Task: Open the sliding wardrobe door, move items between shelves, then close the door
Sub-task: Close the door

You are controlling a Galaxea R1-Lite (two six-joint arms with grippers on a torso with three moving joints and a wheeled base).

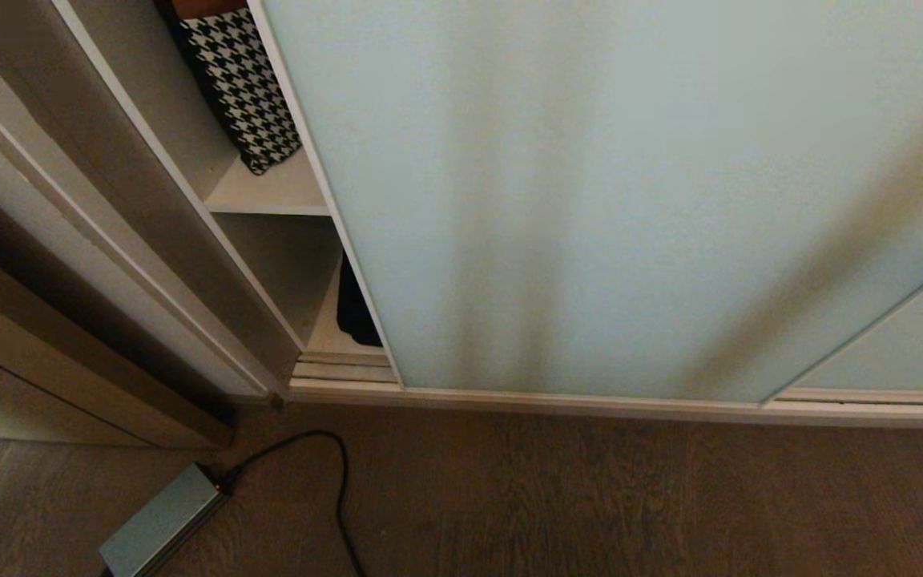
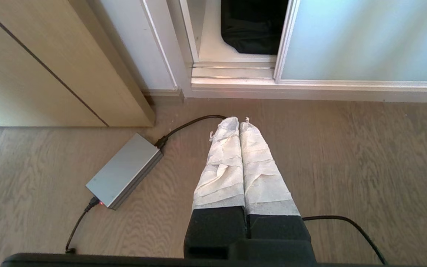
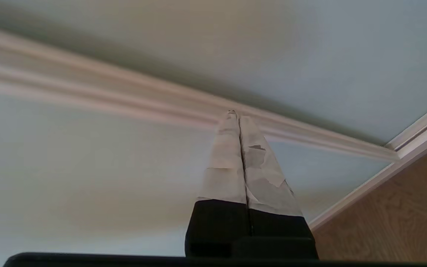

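The sliding wardrobe door (image 1: 590, 200), pale blue-green frosted glass, covers most of the opening and leaves a narrow gap at its left. Through the gap I see an upper shelf (image 1: 277, 192) and a bottom shelf (image 1: 324, 332). A black bag (image 1: 353, 312) lies on the bottom shelf, mostly hidden behind the door; it also shows as the black bag (image 2: 254, 26) in the left wrist view. My left gripper (image 2: 238, 120) is shut and empty, low over the floor before the door track. My right gripper (image 3: 235, 115) is shut and empty, its tips close to an off-white frame strip (image 3: 124, 100) on the glass; I cannot tell if they touch.
A black-and-white houndstooth item (image 1: 241, 84) leans on the upper shelf. A grey power adapter (image 2: 124, 170) with a black cable (image 1: 340, 481) lies on the wood floor at the left. A beige cabinet side (image 2: 50, 66) stands left of the wardrobe. Neither arm shows in the head view.
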